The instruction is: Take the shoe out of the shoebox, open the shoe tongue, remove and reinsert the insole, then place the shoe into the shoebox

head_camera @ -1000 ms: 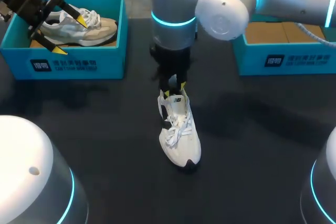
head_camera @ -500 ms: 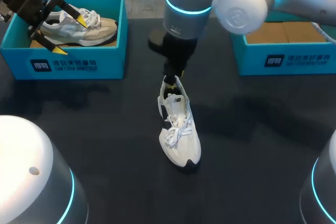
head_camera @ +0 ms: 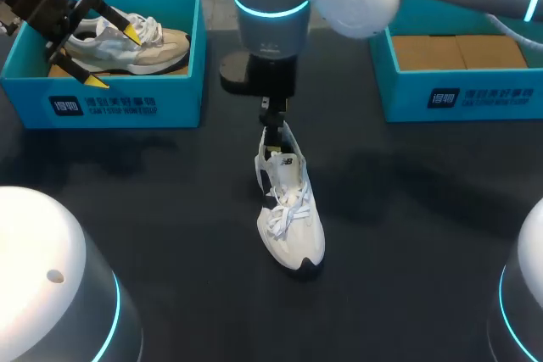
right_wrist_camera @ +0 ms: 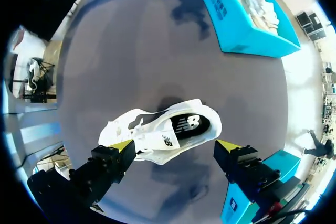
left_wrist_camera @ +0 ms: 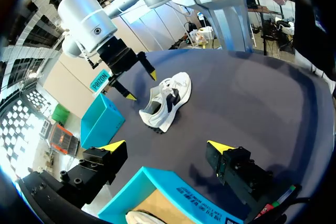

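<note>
The white shoe [head_camera: 288, 209] stands on its sole near the middle of the dark table [head_camera: 424, 209], outside both boxes, its toe pointing toward us and its heel toward the far edge. Its laces are tied over the tongue, and in the right wrist view [right_wrist_camera: 168, 129] we look down into the opening at the dark insole.

Our right gripper [head_camera: 272, 129] hangs over the heel end, fingers spread wide. The left wrist view shows its yellow tips [left_wrist_camera: 142, 86] just above the heel and not touching it. From its own camera [right_wrist_camera: 176, 145] the fingers are spread along the shoe's length, one by the laces and the other just past the heel.

The left shoebox [head_camera: 127, 103], bright blue, sits at the far left of the table with a second shoe [head_camera: 144, 44] lying inside. Our left gripper [head_camera: 114, 58] is over that box, its fingers apart and holding nothing [left_wrist_camera: 167, 146].

The right shoebox [head_camera: 458, 95] stands at the far right, well apart from the shoe, with brown lining showing inside.
</note>
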{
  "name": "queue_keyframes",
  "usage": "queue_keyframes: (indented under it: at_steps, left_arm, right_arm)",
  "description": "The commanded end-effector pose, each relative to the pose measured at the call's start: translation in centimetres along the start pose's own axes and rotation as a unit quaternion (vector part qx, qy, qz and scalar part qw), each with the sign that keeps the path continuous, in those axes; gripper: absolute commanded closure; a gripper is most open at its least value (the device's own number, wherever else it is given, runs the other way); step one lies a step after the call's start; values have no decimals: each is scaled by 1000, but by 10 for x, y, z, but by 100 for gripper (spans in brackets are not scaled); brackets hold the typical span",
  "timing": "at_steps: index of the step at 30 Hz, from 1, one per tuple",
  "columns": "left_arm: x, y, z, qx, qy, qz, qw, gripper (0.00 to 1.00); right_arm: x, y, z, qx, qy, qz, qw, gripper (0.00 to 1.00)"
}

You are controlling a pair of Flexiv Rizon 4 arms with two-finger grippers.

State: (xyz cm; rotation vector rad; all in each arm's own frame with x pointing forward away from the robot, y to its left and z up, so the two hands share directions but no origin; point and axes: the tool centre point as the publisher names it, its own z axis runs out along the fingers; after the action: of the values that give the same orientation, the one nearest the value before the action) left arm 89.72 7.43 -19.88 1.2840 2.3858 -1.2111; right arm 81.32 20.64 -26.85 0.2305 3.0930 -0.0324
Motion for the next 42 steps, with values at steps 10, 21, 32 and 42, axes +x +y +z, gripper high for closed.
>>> queue_keyframes:
  at_steps: [10,21,32,42]
  left_arm:
    - [0,0,0,0,2,0,1000,0]
    - [0,0,0,0,2,0,1000,0]
    - [0,0,0,0,2,0,1000,0]
    - [0,0,0,0,2,0,1000,0]
  right_arm:
    - [-41,5,13,-14,-23,-53,998,0]
    - [-72,14,46,-24,-32,-104,994,0]
    - [-83,16,75,-7,-34,-139,990,0]
    - [-84,13,104,9,-20,-140,990,22]
